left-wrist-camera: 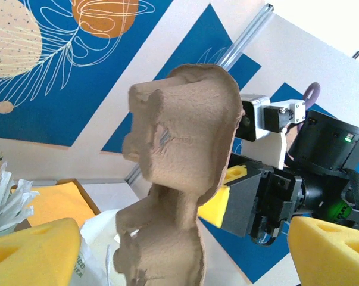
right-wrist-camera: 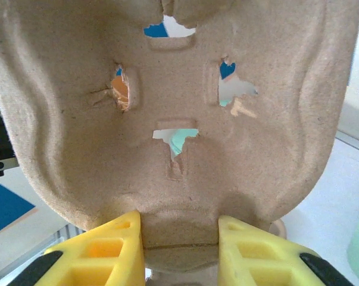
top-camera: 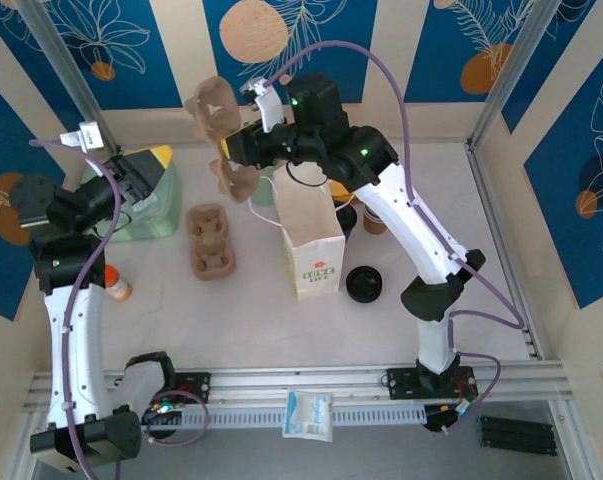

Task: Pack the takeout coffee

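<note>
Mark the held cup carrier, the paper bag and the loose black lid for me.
Held cup carrier [top-camera: 209, 105], top external view, upper pocket.
Paper bag [top-camera: 311, 240], top external view, front face.
Black lid [top-camera: 364, 284], top external view, centre.

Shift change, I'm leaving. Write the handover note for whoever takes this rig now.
Left tool: open, empty, at the table's left.
Right tool: shut on a pulp cup carrier, raised on edge left of the white paper bag.
Second carrier lies on the table.
Done: carrier lifted, no cup in it.
Left: the coffee cups, apparently behind the bag, need loading and packing.
</note>
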`<state>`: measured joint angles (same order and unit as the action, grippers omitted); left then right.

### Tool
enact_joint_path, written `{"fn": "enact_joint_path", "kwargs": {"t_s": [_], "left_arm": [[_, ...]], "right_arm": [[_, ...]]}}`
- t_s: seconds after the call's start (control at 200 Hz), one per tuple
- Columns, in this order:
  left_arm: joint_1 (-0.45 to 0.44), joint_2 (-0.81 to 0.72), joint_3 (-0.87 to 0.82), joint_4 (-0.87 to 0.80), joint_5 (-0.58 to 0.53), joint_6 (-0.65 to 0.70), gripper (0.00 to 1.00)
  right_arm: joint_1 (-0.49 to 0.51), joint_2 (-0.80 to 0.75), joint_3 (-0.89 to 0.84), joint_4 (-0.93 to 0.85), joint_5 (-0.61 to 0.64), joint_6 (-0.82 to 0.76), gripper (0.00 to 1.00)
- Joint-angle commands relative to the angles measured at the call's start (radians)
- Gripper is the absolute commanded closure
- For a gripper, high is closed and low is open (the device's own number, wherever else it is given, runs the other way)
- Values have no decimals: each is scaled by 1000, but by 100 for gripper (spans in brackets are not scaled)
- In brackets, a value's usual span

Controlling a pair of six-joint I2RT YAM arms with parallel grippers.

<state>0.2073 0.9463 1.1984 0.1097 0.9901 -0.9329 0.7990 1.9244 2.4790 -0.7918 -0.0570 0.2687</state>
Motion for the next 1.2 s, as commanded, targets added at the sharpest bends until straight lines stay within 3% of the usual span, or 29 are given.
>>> {"fn": "enact_joint_path", "kwargs": {"t_s": [0.0,0.155,0.365,0.74,1.195], "left_arm": [[5,8,45,-15,5,37,11],[-48,32,96,-159,-28,156,12],[-191,98,191,-438,-181,362,14],[-458,267,335,-845,-634,631,21],[-679,402,351,-898,-863,715,33]], "right_arm": [[-13,-82,7,-49,80,36,70],[-37,-141,-55,-93,161,82,71],[-93,-216,-127,-157,221,160,71],[-118,-218,-105,-368,269,252,71],[-64,-114,-36,-502,322,284,71]]}}
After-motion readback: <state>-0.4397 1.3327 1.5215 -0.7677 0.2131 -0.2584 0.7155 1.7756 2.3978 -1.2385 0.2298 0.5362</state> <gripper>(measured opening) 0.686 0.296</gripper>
